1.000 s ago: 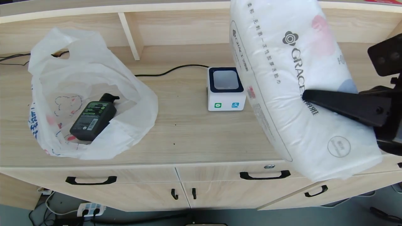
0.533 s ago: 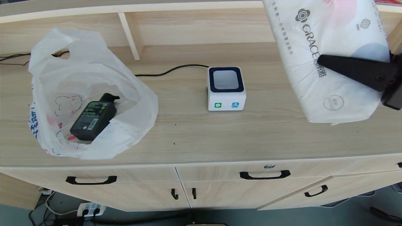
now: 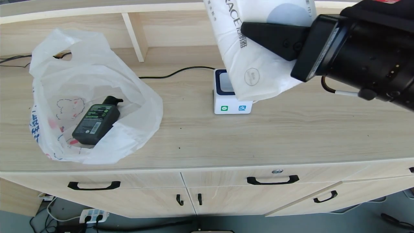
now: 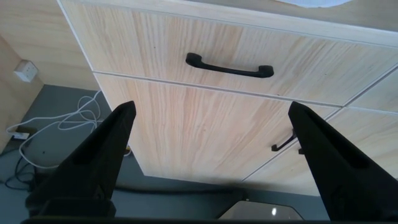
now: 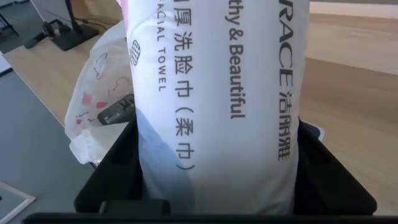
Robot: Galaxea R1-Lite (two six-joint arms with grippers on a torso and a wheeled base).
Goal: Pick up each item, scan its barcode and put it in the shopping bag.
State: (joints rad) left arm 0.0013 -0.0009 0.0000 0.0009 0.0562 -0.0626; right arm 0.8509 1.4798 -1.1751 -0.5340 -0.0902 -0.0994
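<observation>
Your right gripper (image 3: 258, 32): jaws clenched on the towel pack (image 3: 252, 64), one on each side of it. Towel pack: white, printed, held above the counter (image 3: 258, 136), its lower end over the scanner (image 3: 232, 105) and hiding part of the scanner's dark-rimmed window; you cannot tell whether the two touch. Scanner: small white box near the middle of the counter, black cable (image 3: 174, 72) running from its back. Shopping bag (image 3: 97, 64): white plastic, lying open on the left of the counter, well apart from the scanner. Dark bottle (image 3: 95, 121): flat inside the bag, label up. Your left gripper (image 4: 211, 109): jaws released and spread wide, holding nothing, facing a drawer front (image 4: 155, 43) below the counter.
</observation>
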